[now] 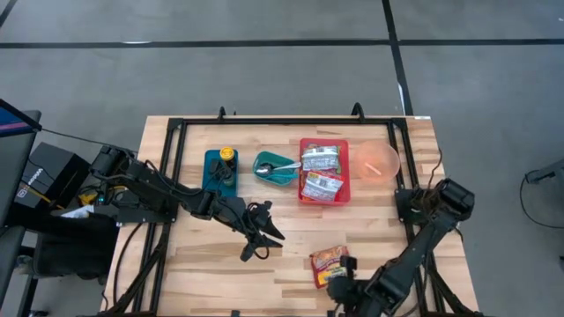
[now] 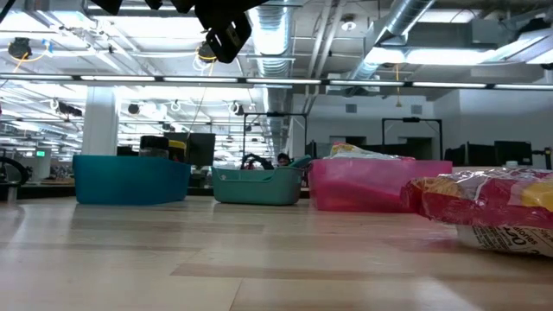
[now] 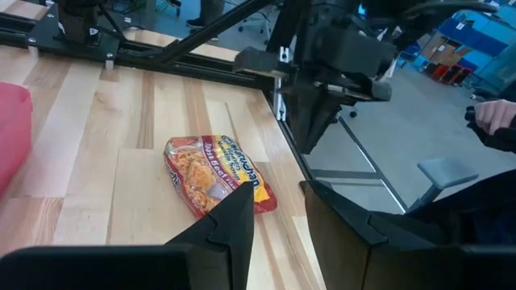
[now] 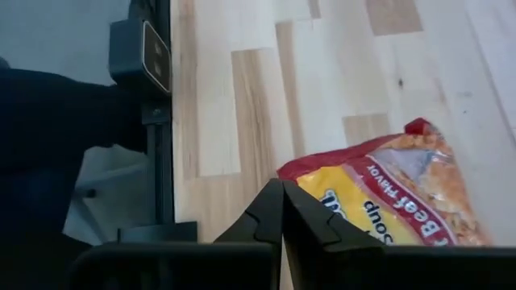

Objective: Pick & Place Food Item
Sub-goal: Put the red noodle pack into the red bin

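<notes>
The left claw (image 1: 264, 236) hangs above the wooden bench (image 1: 203, 264), fingers partly spread, holding nothing. Right of it lies the crinkly red-and-yellow soup packet (image 1: 329, 263), flat, long axis roughly toward the red bin (image 1: 304, 198) of packets beyond. The right claw (image 1: 345, 283), pressed together and empty, sits just beside the packet's near end.

We see open desk (image 1: 203, 264) across the near left. At the far side, a teal box (image 1: 221, 170), teal bowl (image 1: 275, 169), red tray (image 1: 323, 172) and pink bowl (image 1: 376, 161) block passage. The right pincer (image 1: 339, 286) crowds the soup packet (image 1: 329, 263).
</notes>
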Action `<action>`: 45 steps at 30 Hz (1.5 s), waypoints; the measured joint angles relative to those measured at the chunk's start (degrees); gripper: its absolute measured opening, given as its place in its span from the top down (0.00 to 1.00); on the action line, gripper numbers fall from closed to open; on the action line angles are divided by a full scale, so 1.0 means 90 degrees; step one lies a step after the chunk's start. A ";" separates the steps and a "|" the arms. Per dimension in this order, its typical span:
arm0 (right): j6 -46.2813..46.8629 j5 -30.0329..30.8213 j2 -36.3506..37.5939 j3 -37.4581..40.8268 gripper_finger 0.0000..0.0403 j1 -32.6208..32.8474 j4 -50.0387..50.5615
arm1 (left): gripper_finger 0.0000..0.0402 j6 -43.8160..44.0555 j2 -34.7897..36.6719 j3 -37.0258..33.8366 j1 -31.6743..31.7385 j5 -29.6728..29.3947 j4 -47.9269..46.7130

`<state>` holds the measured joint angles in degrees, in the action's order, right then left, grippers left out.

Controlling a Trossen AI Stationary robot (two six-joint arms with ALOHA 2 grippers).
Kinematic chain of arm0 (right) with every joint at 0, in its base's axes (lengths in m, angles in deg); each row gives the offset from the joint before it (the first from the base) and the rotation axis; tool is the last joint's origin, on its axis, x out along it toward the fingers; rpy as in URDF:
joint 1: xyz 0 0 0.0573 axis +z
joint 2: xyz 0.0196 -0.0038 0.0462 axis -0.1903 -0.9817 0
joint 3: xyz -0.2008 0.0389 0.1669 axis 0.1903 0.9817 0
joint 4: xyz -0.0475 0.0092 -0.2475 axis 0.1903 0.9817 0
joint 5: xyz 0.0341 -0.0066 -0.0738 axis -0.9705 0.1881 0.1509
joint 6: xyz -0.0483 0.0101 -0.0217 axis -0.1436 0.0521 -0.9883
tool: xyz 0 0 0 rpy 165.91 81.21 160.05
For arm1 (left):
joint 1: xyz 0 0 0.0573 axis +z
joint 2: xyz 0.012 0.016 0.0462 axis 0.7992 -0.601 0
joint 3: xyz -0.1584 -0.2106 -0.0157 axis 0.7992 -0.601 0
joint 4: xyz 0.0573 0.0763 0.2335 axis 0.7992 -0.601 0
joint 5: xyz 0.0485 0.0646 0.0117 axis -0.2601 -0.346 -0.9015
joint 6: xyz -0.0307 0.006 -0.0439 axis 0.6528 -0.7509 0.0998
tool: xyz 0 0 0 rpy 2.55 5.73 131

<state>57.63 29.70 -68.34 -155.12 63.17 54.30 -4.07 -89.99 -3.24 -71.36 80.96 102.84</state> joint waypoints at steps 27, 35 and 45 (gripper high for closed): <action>-0.0206 -0.0818 -0.2034 -0.2153 0.97 -0.0231 0.2623 | 0.73 0.0001 0.0000 0.0000 -0.0005 0.0000 0.0000; -0.0352 -0.1129 -0.2004 -0.2152 0.73 -0.0447 0.2784 | 0.73 -0.0001 0.0000 0.0000 -0.0005 0.0000 0.0000; -0.0395 -0.1138 -0.1996 -0.2170 0.51 -0.0532 0.2787 | 0.73 -0.0006 0.0000 0.0000 -0.0005 0.0000 0.0000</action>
<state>54.07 19.45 -86.31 -174.66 58.39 79.38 -4.13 -89.99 -3.24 -71.41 80.96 102.84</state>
